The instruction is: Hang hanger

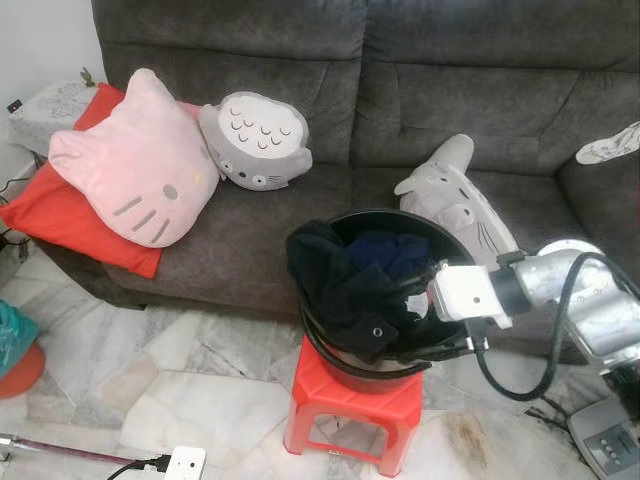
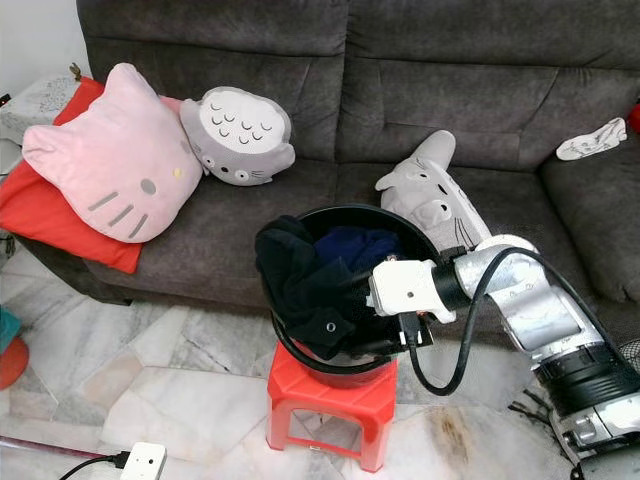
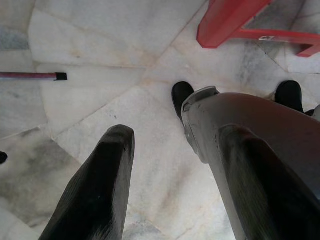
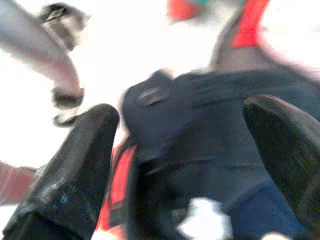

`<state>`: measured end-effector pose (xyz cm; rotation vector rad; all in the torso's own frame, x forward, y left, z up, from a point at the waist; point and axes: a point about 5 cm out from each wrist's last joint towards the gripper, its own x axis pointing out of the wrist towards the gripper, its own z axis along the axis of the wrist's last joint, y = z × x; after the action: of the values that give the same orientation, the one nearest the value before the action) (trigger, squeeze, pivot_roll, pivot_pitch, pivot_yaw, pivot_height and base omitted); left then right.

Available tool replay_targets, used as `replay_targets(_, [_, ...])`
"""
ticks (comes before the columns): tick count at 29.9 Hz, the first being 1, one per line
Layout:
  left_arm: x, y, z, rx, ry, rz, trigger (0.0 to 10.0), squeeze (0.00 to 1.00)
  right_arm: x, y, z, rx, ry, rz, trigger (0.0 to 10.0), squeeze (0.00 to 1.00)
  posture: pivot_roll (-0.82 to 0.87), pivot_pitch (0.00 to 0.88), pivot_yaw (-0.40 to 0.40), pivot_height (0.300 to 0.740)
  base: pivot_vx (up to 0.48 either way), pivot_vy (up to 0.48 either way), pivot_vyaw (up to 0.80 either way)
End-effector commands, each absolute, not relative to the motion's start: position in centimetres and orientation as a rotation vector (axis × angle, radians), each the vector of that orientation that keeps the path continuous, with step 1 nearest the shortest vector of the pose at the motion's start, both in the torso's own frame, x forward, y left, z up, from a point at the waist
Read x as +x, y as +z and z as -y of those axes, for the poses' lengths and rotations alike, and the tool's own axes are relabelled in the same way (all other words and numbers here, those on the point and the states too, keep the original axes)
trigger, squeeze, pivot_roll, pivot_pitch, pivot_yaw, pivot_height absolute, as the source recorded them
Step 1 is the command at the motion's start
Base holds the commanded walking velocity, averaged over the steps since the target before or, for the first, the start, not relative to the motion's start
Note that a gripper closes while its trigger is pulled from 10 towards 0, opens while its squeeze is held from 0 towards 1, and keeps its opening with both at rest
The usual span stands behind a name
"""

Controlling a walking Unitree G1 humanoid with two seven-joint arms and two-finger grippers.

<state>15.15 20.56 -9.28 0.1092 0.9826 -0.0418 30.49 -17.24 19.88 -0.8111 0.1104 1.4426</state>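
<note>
Reaching over the rim of a black basket (image 2: pixel 300 222), the right tool (image 4: pixel 180 165) hangs just above the heap of dark clothes (image 2: pixel 315 285) inside — its two black fingers (image 4: pixel 75 165) spread wide apart with nothing between them, as the blurred right wrist view shows. The silver right arm (image 2: pixel 520 295) comes in from the robot's right side, its white wrist block (image 2: pixel 405 288) sitting at the basket's near-right edge. The basket stands on a small red stool (image 2: pixel 330 400) on the pale marble floor (image 1: pixel 150 370), directly before a dark grey sofa (image 1: pixel 450 90). A black garment drapes over the basket's left rim, and a navy piece lies deeper inside. No hanger can be made out among the clothes; whether one is buried there I cannot tell.

On the sofa lie a pink cat-face cushion (image 1: pixel 135 165) resting on a red cushion (image 1: pixel 60 215), a round grey owl-like plush (image 1: pixel 255 140) beside it, and a grey cat-like plush (image 1: pixel 455 195) just behind the basket.

The left tool (image 3: pixel 170 185) hangs idle, pointing down at the floor — fingers apart and empty, with the robot's own leg (image 3: pixel 260 130) beside them and a red stool leg nearby.
</note>
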Motion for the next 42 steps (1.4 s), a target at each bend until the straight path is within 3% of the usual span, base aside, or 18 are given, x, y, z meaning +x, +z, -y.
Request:
replay_targets(1, [14.4,-9.6,-20.6,0.118,-0.042,-1.014,10.0,0.0,32.2,23.0,16.9,-0.773,1.242,0.099,10.0,0.0,-0.1,0.075,0.03,0.74,0.0,0.0,0.0])
replay_targets(5, [14.4,-9.6,-20.6,0.115,-0.043,-1.014,10.0,0.0,34.9,24.5,18.2,-0.589,0.813,0.193,10.0,0.0,-0.11,0.076,0.029,0.74,0.0,0.0,0.0])
replay_targets(8, [14.3,-9.6,-20.6,0.114,-0.046,-1.016,10.0,0.0,35.1,23.7,18.8,-0.42,0.674,0.153,10.0,0.0,-0.11,0.081,0.034,0.74,0.0,0.0,0.0])
replay_targets(9, [14.3,-9.6,-20.6,0.114,-0.047,-1.017,10.0,0.0,34.6,22.5,18.6,-0.336,0.669,0.111,10.0,0.0,-0.11,0.081,0.034,0.74,0.0,0.0,0.0])
replay_targets(15, [14.3,-9.6,-20.8,0.124,-0.05,-1.019,10.0,0.0,32.0,18.0,17.9,-0.204,0.668,-0.073,10.0,0.0,-0.11,0.085,0.037,0.74,0.0,0.0,0.0])
replay_targets(23, [14.4,-9.6,-20.8,0.127,-0.05,-1.018,10.0,0.0,29.0,15.1,17.5,-0.182,0.72,-0.24,10.0,0.0,-0.11,0.082,0.035,0.74,0.0,0.0,0.0])
replay_targets(34, [14.4,-9.6,-20.7,0.125,-0.051,-1.018,10.0,0.0,25.6,14.6,16.7,-0.157,0.765,-0.348,10.0,0.0,-0.12,0.079,0.028,0.74,0.0,0.0,0.0])
replay_targets(38, [14.4,-9.6,-20.6,0.125,-0.052,-1.018,10.0,0.0,24.9,14.4,17.6,-0.175,0.67,-0.4,10.0,0.0,-0.12,0.082,0.026,0.74,0.0,0.0,0.0])
replay_targets(42, [14.4,-9.6,-20.6,0.123,-0.052,-1.017,10.0,0.0,25.9,14.3,19.7,-0.176,0.465,-0.411,10.0,0.0,-0.12,0.081,0.024,0.74,0.0,0.0,0.0])
